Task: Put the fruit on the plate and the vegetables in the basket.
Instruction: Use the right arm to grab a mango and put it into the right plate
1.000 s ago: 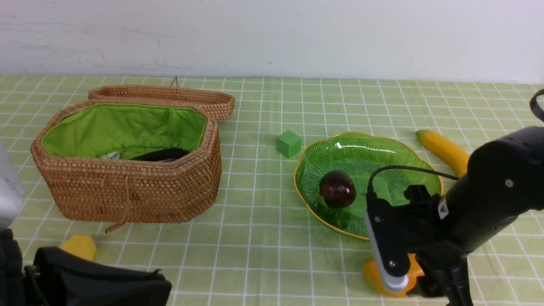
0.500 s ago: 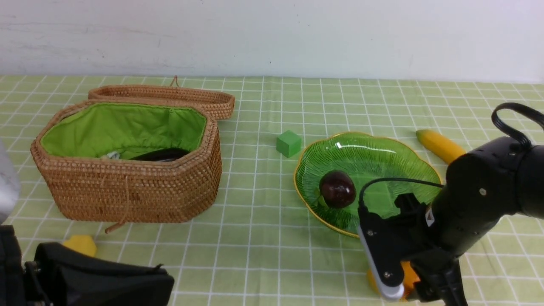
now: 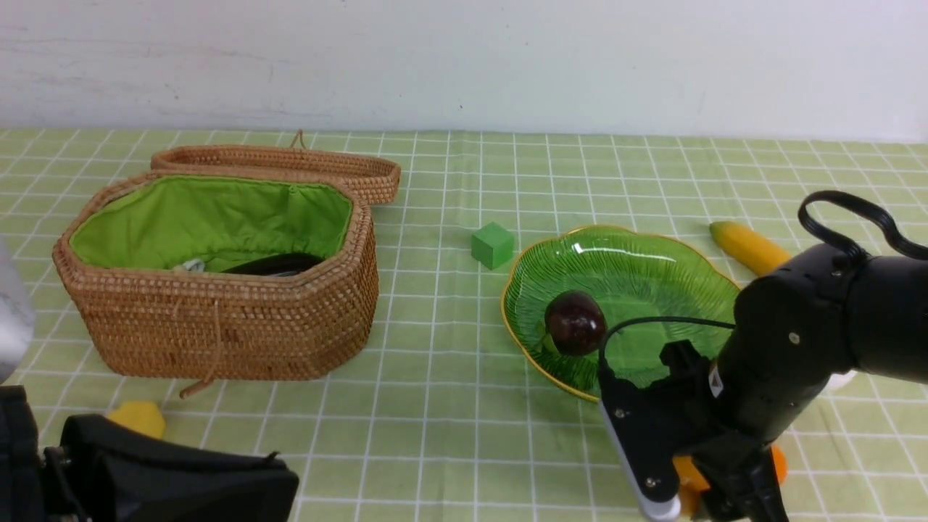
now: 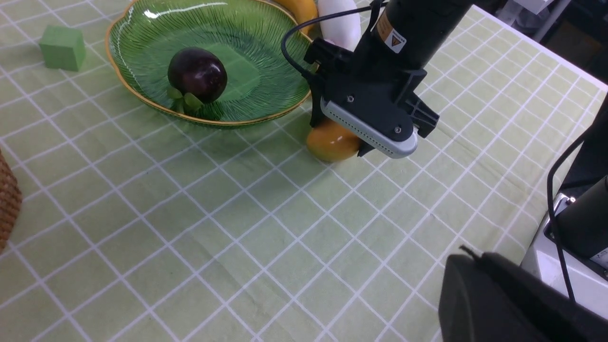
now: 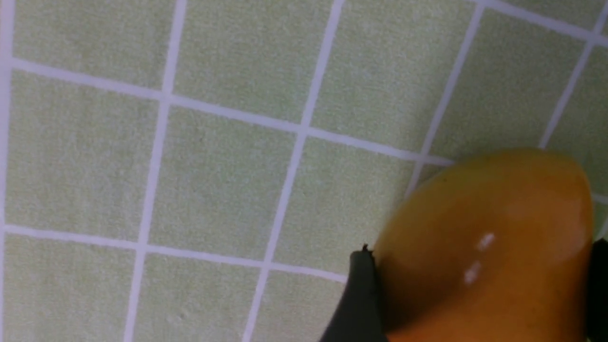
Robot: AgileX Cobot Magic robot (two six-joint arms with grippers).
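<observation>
An orange-yellow mango (image 5: pixel 484 237) lies on the cloth just in front of the green plate (image 3: pixel 638 268). My right gripper (image 5: pixel 482 266) is low over it and open, one finger on each side of it. A purple mangosteen (image 3: pixel 576 322) sits on the plate. The banana (image 3: pixel 750 246) lies behind the plate to the right, partly hidden by my right arm. A white radish (image 4: pixel 339 26) shows beside the plate. In the wicker basket (image 3: pixel 217 319) on the left lies the dark eggplant (image 3: pixel 275 264). Near the front left edge my left gripper (image 4: pixel 470 256) stays shut and empty.
A green cube (image 3: pixel 492 245) stands between basket and plate. At the front left, a yellow block (image 3: pixel 138 419) lies by my left arm. The basket's lid (image 3: pixel 290 163) hangs open behind it. A white wall bounds the table's far side.
My right arm has come down and toward the near edge, bringing its open fingers round the mango. The left arm and the other things have not moved.
</observation>
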